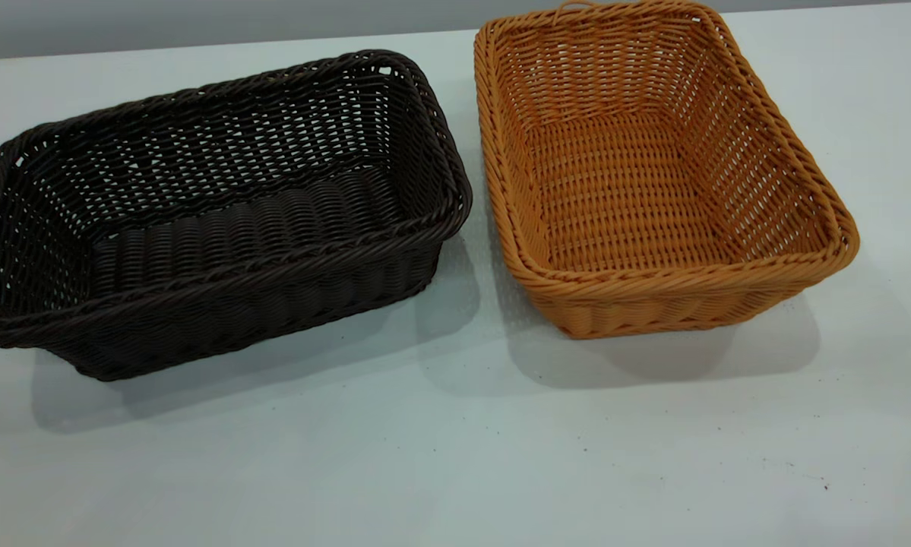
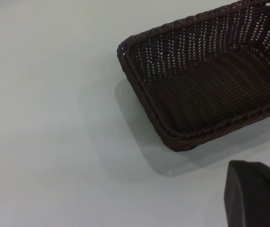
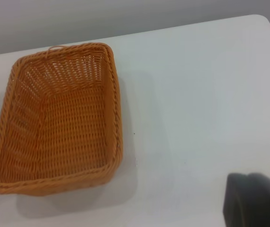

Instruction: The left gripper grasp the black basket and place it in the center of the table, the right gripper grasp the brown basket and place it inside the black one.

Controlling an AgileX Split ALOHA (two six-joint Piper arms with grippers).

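Black basket: woven wicker, faint sheen on its braided rim. Brown basket: same wicker weave, slightly glossy strands. Table: smooth, matt, lightly speckled.

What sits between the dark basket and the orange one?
Nothing: only a bare strip of table separates the black basket and the brown basket, seen in the exterior view.

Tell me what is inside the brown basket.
Nothing: the brown basket shows only its bare woven floor and walls. The table beneath it is bare.
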